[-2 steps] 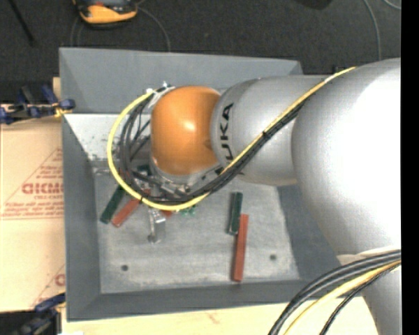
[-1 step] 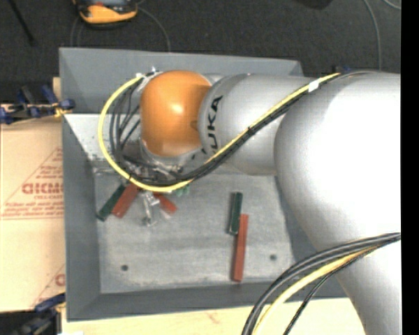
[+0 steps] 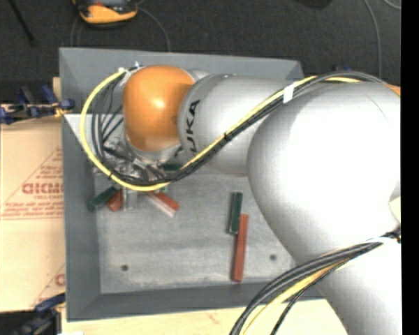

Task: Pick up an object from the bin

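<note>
Grasp step: the gripper (image 3: 131, 190) sits low, a dark green pen (image 3: 98, 201) and a red stick (image 3: 165, 202) just beside it. Whether it is open or closed, I cannot tell. Next calls for a firm close, then a lift.

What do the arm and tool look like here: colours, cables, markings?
The arm is made of rounded silver-grey links, with a glossy orange cover at the wrist and black KUKA lettering beside it. A yellow-and-black cable runs along the links, banded white at one spot, and loops round the wrist. The tool below is dark metal hardware, mostly hidden.
</note>
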Action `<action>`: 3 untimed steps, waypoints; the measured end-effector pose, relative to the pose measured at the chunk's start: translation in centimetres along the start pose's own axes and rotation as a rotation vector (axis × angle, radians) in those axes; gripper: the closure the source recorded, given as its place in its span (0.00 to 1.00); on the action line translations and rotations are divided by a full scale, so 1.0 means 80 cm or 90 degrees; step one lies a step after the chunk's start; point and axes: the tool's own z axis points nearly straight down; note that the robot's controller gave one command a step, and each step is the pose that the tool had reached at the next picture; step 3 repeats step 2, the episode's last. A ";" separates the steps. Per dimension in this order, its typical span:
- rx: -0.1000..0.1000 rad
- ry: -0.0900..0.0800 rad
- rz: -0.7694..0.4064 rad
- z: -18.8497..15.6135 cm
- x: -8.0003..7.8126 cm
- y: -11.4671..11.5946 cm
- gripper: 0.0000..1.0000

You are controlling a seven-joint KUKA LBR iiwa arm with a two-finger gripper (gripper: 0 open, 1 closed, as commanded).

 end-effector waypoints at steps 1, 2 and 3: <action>0.000 0.000 0.001 0.000 0.000 0.000 1.00; 0.000 0.005 -0.004 -0.169 0.003 -0.014 1.00; 0.000 0.005 -0.004 -0.169 0.003 -0.014 1.00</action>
